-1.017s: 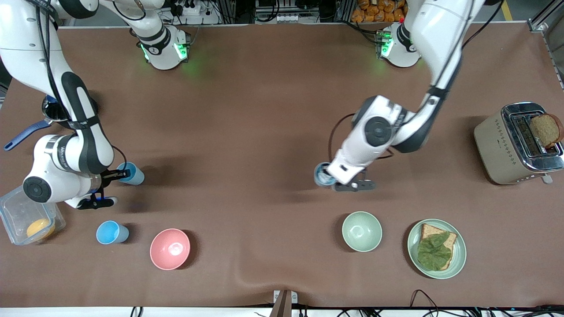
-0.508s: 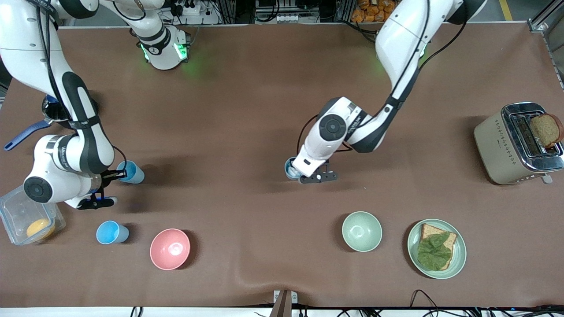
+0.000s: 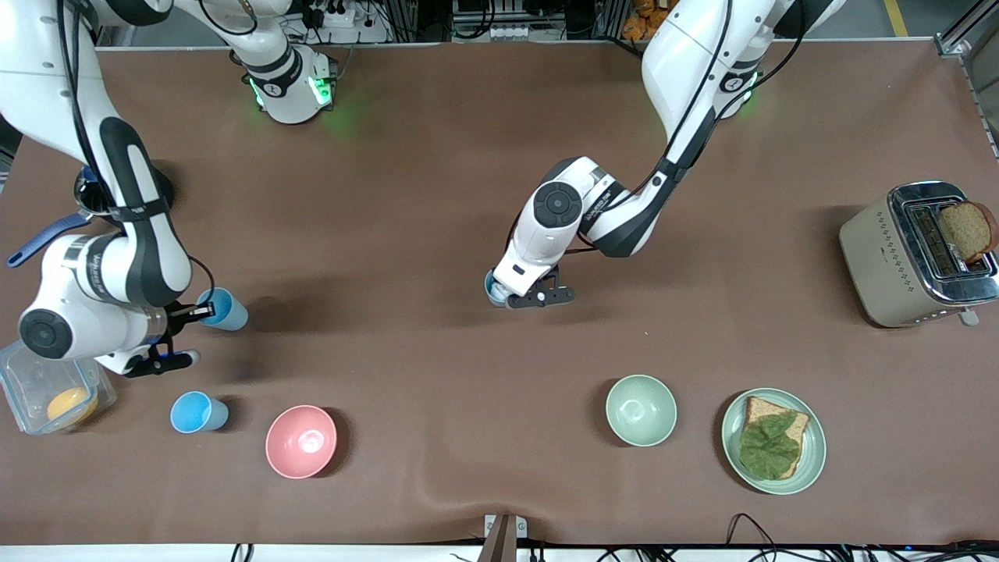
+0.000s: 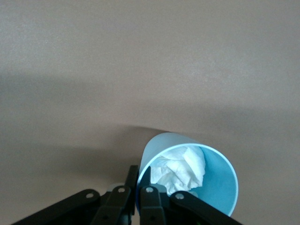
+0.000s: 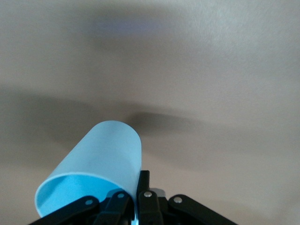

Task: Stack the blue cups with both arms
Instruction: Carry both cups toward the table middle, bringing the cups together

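My right gripper (image 3: 197, 312) is shut on the rim of a sky-blue cup (image 3: 225, 309), held a little above the table at the right arm's end. In the right wrist view the cup (image 5: 93, 176) is tilted, its wall pinched in the gripper (image 5: 139, 183). My left gripper (image 3: 500, 295) is shut on the rim of a duller grey-blue cup (image 3: 492, 287), over the middle of the table. The left wrist view shows this cup (image 4: 213, 180) with crumpled white paper (image 4: 182, 168) inside, its rim in the gripper (image 4: 141, 177). Another sky-blue cup (image 3: 198, 412) stands on the table, nearer the front camera.
A pink bowl (image 3: 301, 441) sits beside the standing cup. A pale green bowl (image 3: 641, 410) and a plate with a sandwich (image 3: 812, 425) lie toward the left arm's end. A toaster (image 3: 874, 257) stands there too. A clear box (image 3: 23, 375) sits at the right arm's end.
My left gripper has carried the grey-blue cup toward the right arm's end, to the middle of the table. My right gripper with its cup shifted slightly away from the middle.
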